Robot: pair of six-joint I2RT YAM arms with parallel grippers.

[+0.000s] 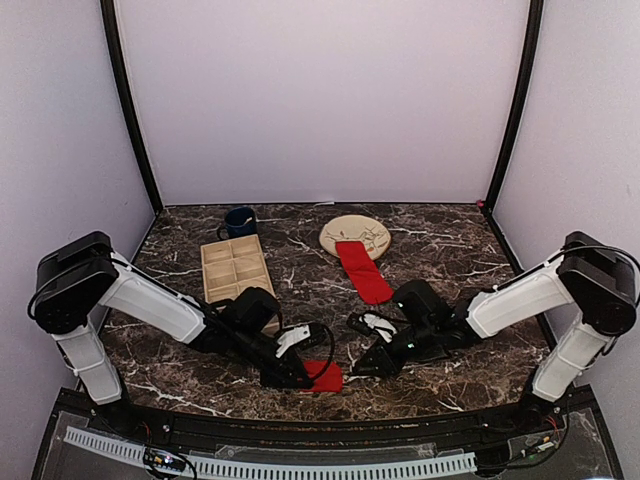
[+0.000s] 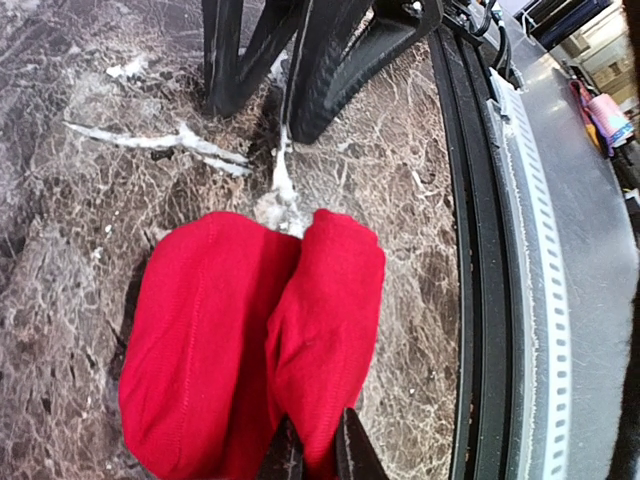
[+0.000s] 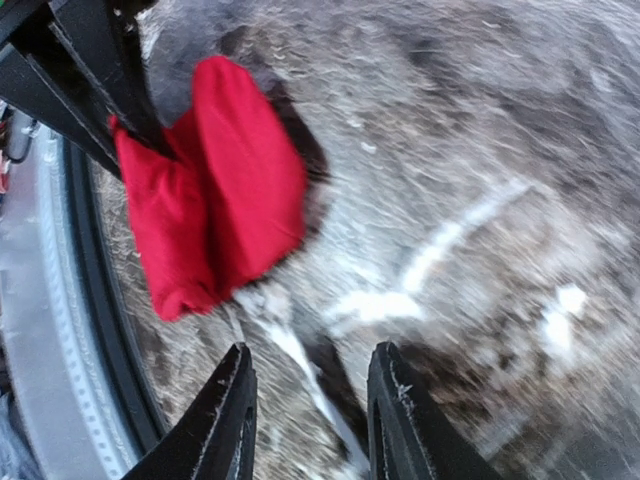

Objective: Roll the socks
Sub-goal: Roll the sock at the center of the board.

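Fabric of the folded sock point(image 2: 240, 330) is pinched in my left gripper point(image 2: 318, 435), the jaws closed tight on one fold of it; this sock lies bunched on the marble table point(image 1: 450, 250) near its front edge; my right gripper point(image 3: 312, 395) is just beside it, the jaws apart by a moderate gap and holding nothing, only table between them; the second sock point(image 1: 362, 268) lies flat and straight further back, well apart from both grippers, its far end resting on the beige plate point(image 1: 345, 226)
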